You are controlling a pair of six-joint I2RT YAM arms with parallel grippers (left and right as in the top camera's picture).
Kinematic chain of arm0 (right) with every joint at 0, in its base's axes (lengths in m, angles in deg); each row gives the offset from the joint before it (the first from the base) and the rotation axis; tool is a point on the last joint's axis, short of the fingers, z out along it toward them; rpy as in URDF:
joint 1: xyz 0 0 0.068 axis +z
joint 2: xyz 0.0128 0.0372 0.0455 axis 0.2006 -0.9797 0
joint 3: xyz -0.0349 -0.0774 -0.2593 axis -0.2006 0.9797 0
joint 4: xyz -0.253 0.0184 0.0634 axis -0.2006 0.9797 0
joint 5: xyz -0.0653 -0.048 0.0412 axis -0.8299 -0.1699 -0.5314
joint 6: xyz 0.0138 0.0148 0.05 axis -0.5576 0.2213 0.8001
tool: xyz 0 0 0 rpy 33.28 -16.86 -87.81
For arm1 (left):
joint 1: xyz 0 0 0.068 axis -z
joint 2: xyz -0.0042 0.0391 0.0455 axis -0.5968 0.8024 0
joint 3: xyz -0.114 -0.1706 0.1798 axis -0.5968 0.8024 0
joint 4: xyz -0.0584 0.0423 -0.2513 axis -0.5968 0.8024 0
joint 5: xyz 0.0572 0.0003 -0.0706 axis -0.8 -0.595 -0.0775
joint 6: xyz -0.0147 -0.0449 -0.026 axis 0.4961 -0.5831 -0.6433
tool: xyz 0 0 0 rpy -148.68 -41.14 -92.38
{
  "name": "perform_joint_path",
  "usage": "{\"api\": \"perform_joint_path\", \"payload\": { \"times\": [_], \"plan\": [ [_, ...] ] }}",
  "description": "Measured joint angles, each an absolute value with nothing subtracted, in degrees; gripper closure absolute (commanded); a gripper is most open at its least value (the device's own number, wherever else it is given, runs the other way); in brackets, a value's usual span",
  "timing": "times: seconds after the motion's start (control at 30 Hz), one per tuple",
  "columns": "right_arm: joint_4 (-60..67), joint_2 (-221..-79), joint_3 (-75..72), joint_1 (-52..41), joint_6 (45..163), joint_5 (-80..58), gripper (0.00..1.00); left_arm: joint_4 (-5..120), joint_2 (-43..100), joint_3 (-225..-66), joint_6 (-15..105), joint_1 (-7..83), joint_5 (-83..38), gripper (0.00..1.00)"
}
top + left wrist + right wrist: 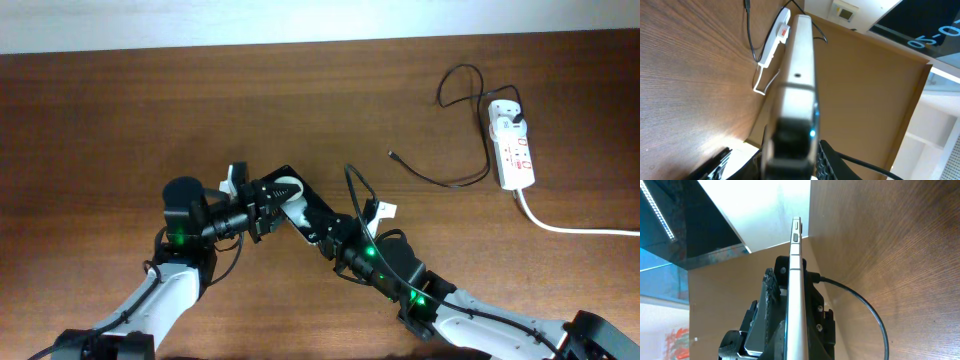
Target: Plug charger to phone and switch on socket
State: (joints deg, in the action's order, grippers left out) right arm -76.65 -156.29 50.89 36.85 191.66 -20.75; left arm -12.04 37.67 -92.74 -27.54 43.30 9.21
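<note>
The phone (298, 207) is held flat above the table's middle, between my two grippers. My left gripper (268, 212) is closing on its left end and my right gripper (325, 238) is shut on its right end. In the left wrist view the phone's silver edge (801, 60) runs away from the jaws (790, 157). In the right wrist view its edge (797, 275) rises from the jaws (797, 342). The charger's connector tip (391, 154) lies loose on the table; its thin black cable (455, 184) loops to the white plug adapter (506, 111) in the socket (517, 155), which also shows in the left wrist view (775, 42).
The socket's thick white cord (570, 229) runs off to the right edge. A black arm cable (354, 188) loops up beside my right gripper. A white wall (865, 100) stands behind the table's far edge.
</note>
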Motion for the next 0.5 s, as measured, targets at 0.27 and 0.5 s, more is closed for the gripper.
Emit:
{"api": "perform_joint_path", "payload": {
  "times": [0.27,0.5],
  "plan": [
    [-76.68,-156.29,50.74,36.88,191.99,-20.27,0.96,-12.04,37.67,-92.74,-27.50,46.44,7.16,0.83],
    [-76.76,-156.29,50.48,36.85,192.31,-20.24,0.96,-11.89,37.67,-92.70,-26.95,46.49,6.30,0.97]
  ]
}}
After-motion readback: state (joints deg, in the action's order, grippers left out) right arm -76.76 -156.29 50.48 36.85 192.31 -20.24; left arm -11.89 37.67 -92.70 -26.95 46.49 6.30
